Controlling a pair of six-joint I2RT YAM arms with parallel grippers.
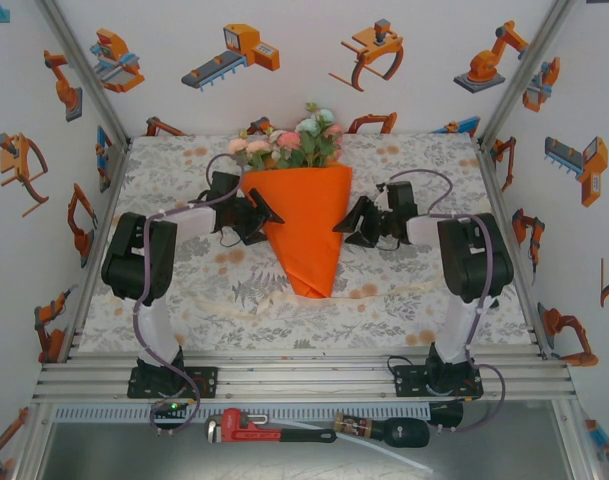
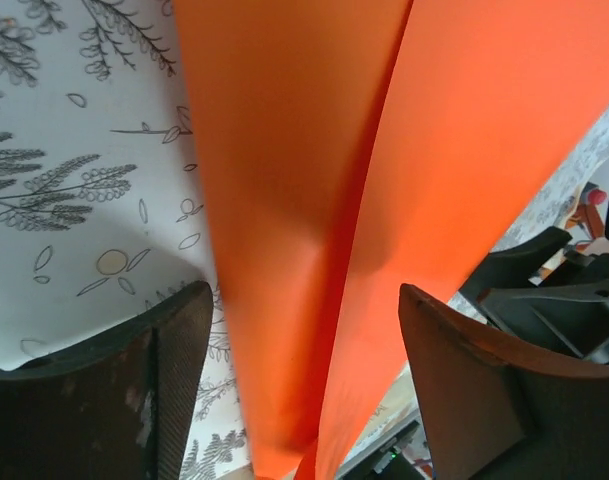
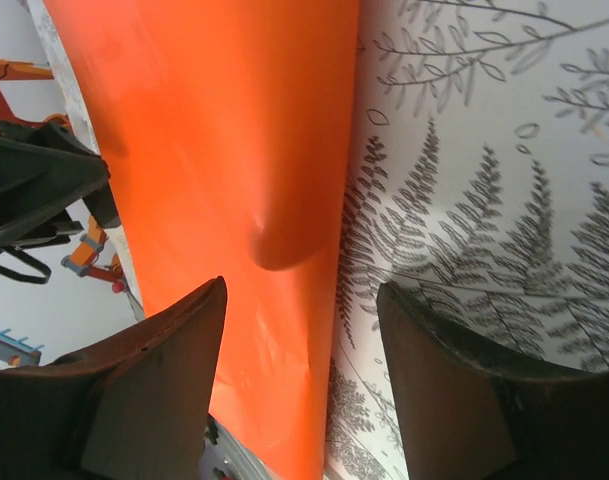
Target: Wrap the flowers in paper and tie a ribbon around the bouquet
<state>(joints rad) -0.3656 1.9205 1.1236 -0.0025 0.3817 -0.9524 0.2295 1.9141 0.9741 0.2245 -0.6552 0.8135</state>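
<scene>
Counter (image 1: 434,170): floral cloth, both arms reaching in from the near edge.

Bouquet (image 1: 302,220): lies flat mid-counter, orange paper already folded into a cone, point toward me. Wrapping looks done. One flap overlaps the other in the left wrist view, and nothing pins the seam.

Flowers (image 1: 289,140): heads and leaves stick out of the cone's wide far end. Stems are hidden inside.

Left hand (image 1: 269,220): released, at the cone's left edge. Fingers stand apart with the folded paper running between them, not clenched on it.

Right hand (image 1: 346,225): released too, at the cone's right edge. Its wrist view shows paper by one finger and bare cloth by the other.

Ribbon (image 1: 399,290): faint pale strip on the cloth, near the cone's tip, apart from both hands. I cannot tell whether it passes under the paper.

My read: both hands pinch the paper's edges next. After that, one hand should hold the fold shut while the other goes down for the ribbon.
</scene>
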